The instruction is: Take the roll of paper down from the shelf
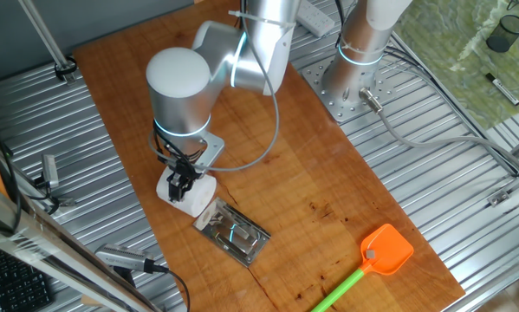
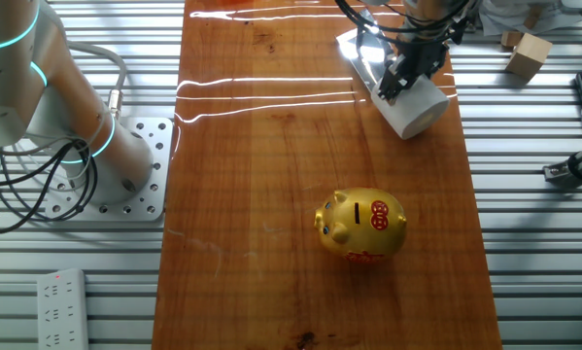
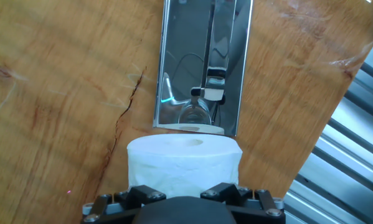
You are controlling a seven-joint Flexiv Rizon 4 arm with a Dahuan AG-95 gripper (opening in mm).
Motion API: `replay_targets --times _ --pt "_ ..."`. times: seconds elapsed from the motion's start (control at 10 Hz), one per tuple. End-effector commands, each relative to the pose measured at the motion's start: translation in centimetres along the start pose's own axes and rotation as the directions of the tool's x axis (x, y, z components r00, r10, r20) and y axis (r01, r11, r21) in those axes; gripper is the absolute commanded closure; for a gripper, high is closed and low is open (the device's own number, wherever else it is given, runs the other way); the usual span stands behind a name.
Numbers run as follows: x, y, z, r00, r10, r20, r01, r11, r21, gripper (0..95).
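Observation:
The roll of paper [image 1: 192, 198] is a plump white cylinder just off the near end of the shelf [image 1: 235, 232], over the wooden board. My gripper [image 1: 183, 183] comes down on it from above, shut on the roll. The other fixed view shows the roll [image 2: 414, 107] tilted beside the shiny metal shelf [image 2: 363, 53], with my gripper [image 2: 395, 83] on its upper side. In the hand view the roll [image 3: 184, 163] fills the space between my fingers [image 3: 144, 193], and the bare shelf [image 3: 202, 68] lies beyond it. My fingertips are hidden behind the roll.
A golden piggy bank [image 2: 361, 224] stands mid-board. An orange toy shovel [image 1: 386, 250] lies at the board's corner. A second arm's base [image 1: 353, 80] is bolted beside the board. A wooden block [image 2: 527, 54] sits off the board on the slatted table.

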State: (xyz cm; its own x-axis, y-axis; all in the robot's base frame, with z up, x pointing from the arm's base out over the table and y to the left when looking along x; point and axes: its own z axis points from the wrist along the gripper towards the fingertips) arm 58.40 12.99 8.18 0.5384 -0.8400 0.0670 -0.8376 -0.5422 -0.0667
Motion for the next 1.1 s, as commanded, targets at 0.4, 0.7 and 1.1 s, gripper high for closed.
replay_targets --times 0.4,0.7,1.1 --pt "-0.01 0.0 -0.02 1.0 0.002 0.01 -0.002 1.0 -0.009 0.0" --pt "-0.01 -0.01 -0.03 1.0 0.004 0.01 -0.004 1.0 -0.009 0.0" --pt "-0.04 -0.34 -0.5 1.0 0.019 0.015 -0.019 1.0 -0.006 0.0"
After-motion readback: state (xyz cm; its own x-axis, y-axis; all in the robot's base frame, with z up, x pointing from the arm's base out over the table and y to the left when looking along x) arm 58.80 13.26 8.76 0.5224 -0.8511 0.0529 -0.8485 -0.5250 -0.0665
